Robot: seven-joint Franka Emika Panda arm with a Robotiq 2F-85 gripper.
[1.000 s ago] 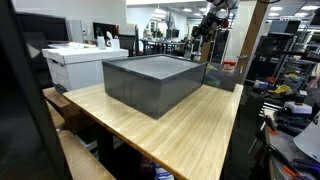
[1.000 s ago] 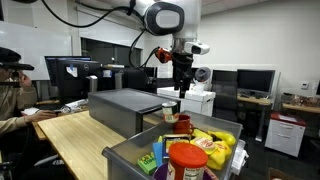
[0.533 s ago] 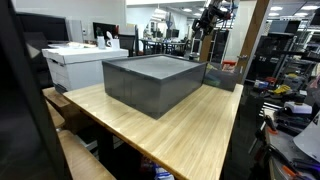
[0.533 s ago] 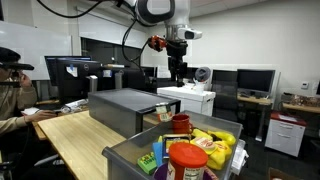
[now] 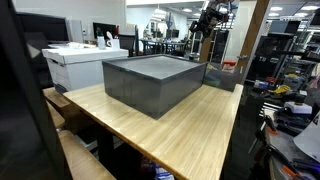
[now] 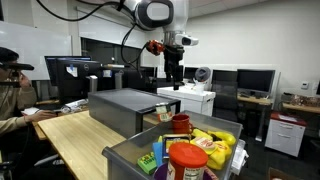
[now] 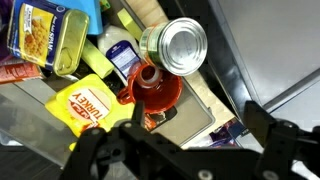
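My gripper (image 7: 178,140) hangs open high above a clear bin (image 6: 128,152) of groceries, with nothing between its fingers (image 7: 85,147). Straight below it in the wrist view are a red cup (image 7: 157,88), a tin can (image 7: 175,45), a yellow turkey packet (image 7: 85,105) and a yellow-green box (image 7: 45,35). In both exterior views the gripper (image 6: 172,86) (image 5: 203,28) is well above the table, apart from everything. The red cup (image 6: 180,122) stands at the bin's far end, and a red-lidded jar (image 6: 187,160) at its near end.
A large dark grey box (image 5: 155,80) (image 6: 125,108) stands on the wooden table (image 5: 190,130) beside the bin. A white storage box (image 5: 80,62) is behind the table. A person (image 6: 12,95) sits at a desk with monitors off to the side.
The arm has lifted and swung slightly sideways above the bin, carrying the gripper higher. The tin can has shifted and tilted; the other groceries have not moved.
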